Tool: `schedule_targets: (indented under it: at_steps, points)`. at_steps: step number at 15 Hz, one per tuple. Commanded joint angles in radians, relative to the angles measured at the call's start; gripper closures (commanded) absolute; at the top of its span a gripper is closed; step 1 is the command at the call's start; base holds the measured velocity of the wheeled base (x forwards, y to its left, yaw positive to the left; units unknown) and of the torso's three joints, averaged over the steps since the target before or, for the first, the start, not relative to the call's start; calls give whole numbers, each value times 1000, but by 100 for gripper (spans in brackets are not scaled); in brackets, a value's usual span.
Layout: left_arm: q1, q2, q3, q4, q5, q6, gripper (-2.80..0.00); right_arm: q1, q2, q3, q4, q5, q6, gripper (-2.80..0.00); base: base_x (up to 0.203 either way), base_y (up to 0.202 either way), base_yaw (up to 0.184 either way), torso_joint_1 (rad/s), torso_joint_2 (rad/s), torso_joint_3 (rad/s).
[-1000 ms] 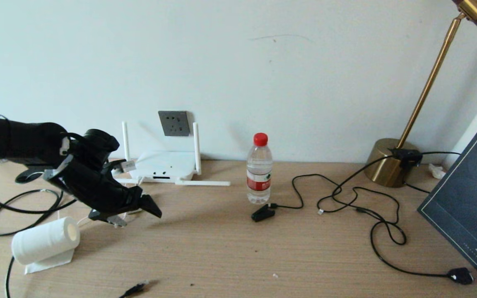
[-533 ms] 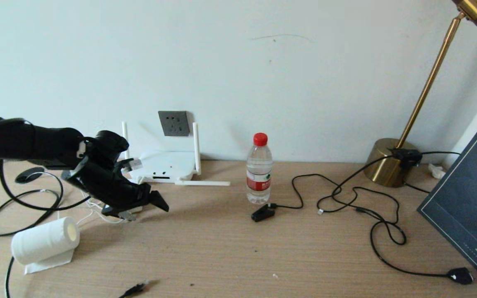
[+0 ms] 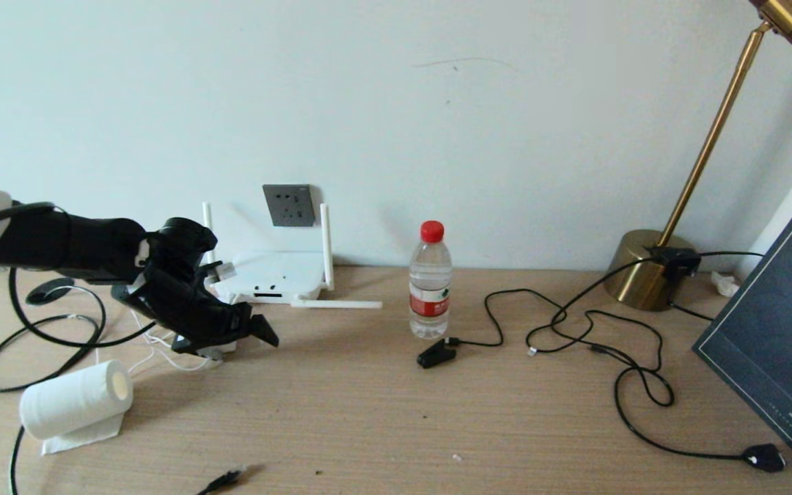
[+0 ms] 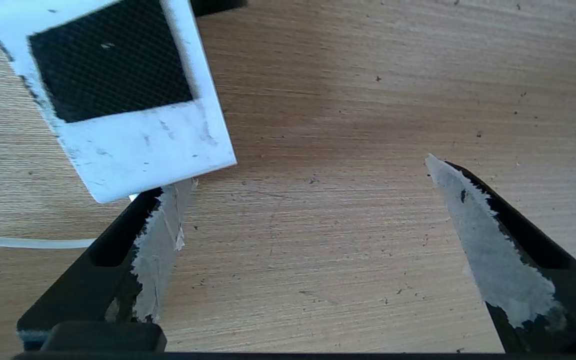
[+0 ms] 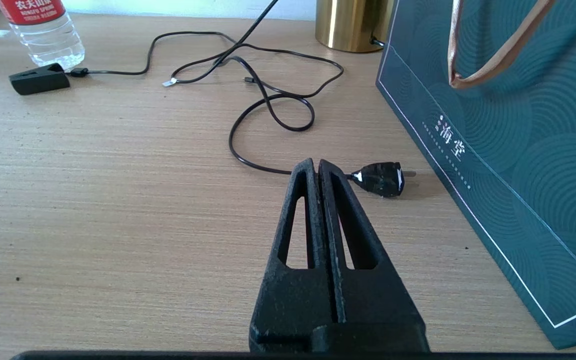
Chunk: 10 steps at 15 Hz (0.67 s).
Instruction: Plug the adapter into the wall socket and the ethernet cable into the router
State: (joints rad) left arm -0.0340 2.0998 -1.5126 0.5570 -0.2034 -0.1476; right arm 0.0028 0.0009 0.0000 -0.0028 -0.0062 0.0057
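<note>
One adapter, at the upper left of the left wrist view. Lies flat on the wooden desk, dark mesh square facing up, thin white cord trailing off at the left edge. Sits just beyond the tip of one taped finger of the left gripper, outside the wide gap between the spread tips; cannot tell whether tip and adapter touch.

In the head view, almost hidden under that gripper at centre left, only a sliver of white showing beneath the black fingers. Behind it, toward the wall: the router, two antennas upright and one lying flat along its front edge. Above the router, the wall socket, nothing plugged in. At the bottom edge, left of centre, the slim connector of the ethernet cable, well apart from the router. Lower left, a white paper roll lying on its side.

Only in the right wrist view: the right gripper, fingers pressed together, low over the desk near a black two-pin plug. Readable there and not from the head: "农夫山泉" and "NONGFU SPRING" on the red label of the water bottle, and "海堂" on the dark teal paper bag.
</note>
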Motion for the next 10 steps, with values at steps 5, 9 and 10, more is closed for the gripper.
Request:
schedule_targets:
  at_steps: [5,9,10]
  points:
    - [61,3,0,6,22,7,-280,0,1,0,0,0,0,0,0,0,0,0,0,0]
    - [97,4,-18,7,25,33,-280,0,1,0,0,0,0,0,0,0,0,0,0,0]
    - [101,10,-42,8,29,37,-280,0,1,0,0,0,0,0,0,0,0,0,0,0]
